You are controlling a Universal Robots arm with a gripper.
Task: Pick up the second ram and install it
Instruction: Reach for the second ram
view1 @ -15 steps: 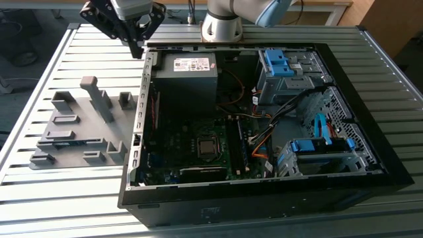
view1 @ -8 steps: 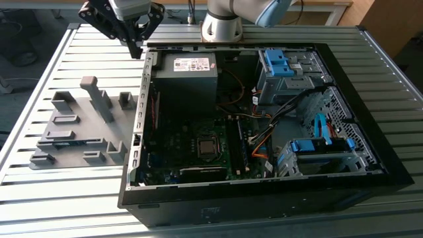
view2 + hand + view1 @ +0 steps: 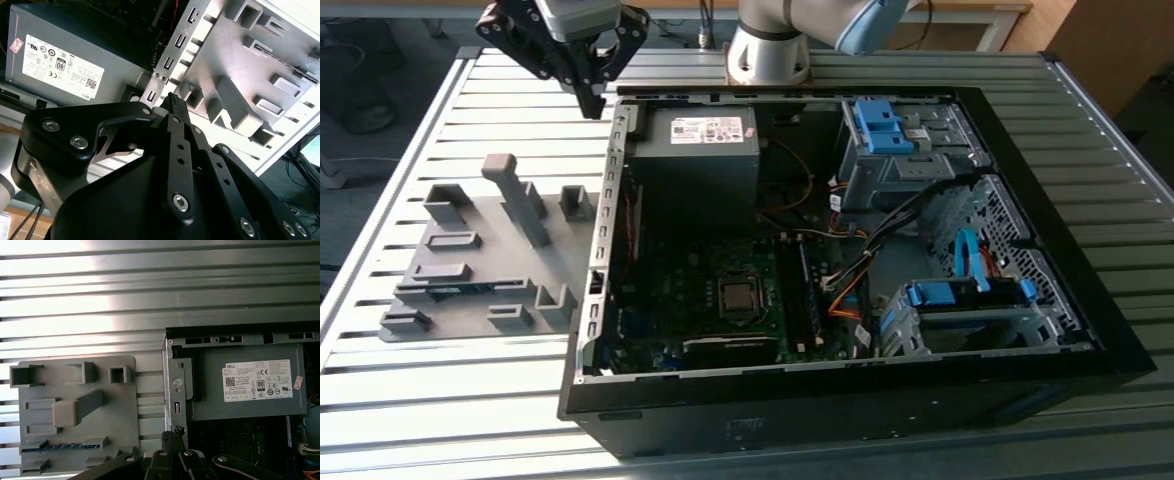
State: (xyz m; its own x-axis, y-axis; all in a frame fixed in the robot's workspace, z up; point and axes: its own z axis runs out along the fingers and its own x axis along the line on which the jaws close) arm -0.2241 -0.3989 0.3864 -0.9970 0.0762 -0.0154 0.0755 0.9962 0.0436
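One black gripper (image 3: 594,98) hangs in the exterior view above the slatted metal table (image 3: 400,400), just beside the far corner of the open computer case (image 3: 787,415), on the exterior view's left of it. Its jaws are pressed together to a single tip with nothing between them. A grey fixture plate (image 3: 480,262) lies on the table at the exterior view's left of the case. The second ram (image 3: 454,291) sits in a long slot toward the plate's near edge, well apart from the gripper. A grey power supply (image 3: 700,150) fills the case's far corner.

In the second wrist view the gripper (image 3: 172,100) is closed tip to tip, and beyond it the power supply (image 3: 55,65) and the fixture plate (image 3: 225,55) flank the case's metal edge.

In the first wrist view the gripper (image 3: 172,432) hovers at that edge, between the plate (image 3: 125,415) and the power supply (image 3: 250,385). The second ram (image 3: 65,446) shows as a blue-green strip lying in its slot
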